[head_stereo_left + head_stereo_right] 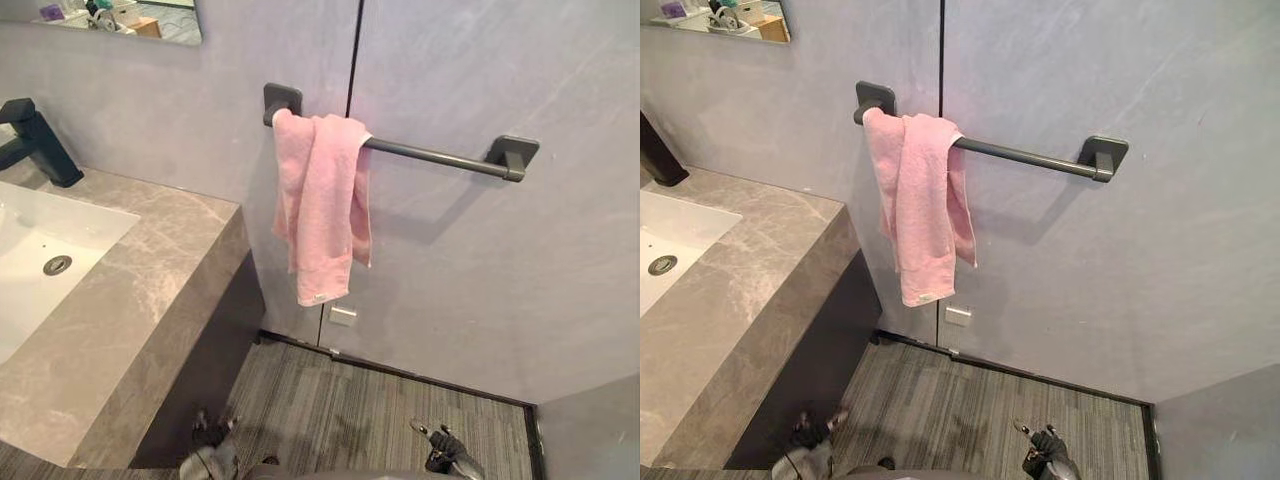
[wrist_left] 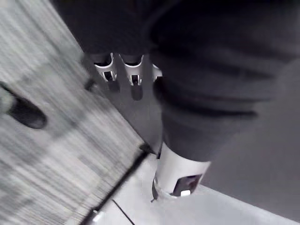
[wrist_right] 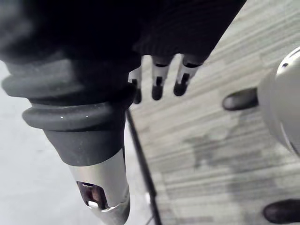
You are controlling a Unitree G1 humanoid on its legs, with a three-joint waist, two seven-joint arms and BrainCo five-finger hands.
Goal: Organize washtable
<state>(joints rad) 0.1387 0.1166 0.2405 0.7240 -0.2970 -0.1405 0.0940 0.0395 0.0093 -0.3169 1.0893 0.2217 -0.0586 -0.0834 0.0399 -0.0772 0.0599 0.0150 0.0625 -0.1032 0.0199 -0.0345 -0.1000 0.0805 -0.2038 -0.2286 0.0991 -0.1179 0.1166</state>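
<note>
The pink towel [image 1: 322, 205] hangs on a dark towel bar [image 1: 440, 155] fixed to the grey wall [image 1: 500, 280]. It is draped over the bar's left end, just beside the left mount, and falls in bunched folds with one long end lower than the other. It hangs past the far right corner of the surface [image 1: 150, 290] and does not touch it.

The surface is grey-brown marble with a white basin [image 1: 30, 260] sunk into it toward its left side. A round metal drain [image 1: 57, 264] sits in the basin's floor, and a black faucet [image 1: 35, 140] stands at the surface's far edge, behind the basin. A strip of mirror [image 1: 120, 18] is on the wall above. A small white plate [image 1: 343, 316] is set low on the wall, just under the towel's lower end.

Both hands are down low over the striped grey floor [image 1: 340, 410] – the left hand [image 1: 212, 435] close to the dark front below the surface's right edge, the right hand [image 1: 445, 445] well apart from it, nearer the corner of the walls. The left fingers [image 2: 133, 77] are straight and relaxed with the thumb held apart, and they hold nothing. The right fingers [image 3: 157, 79] are likewise loose and spread – empty, with floor past their dark tips.
</note>
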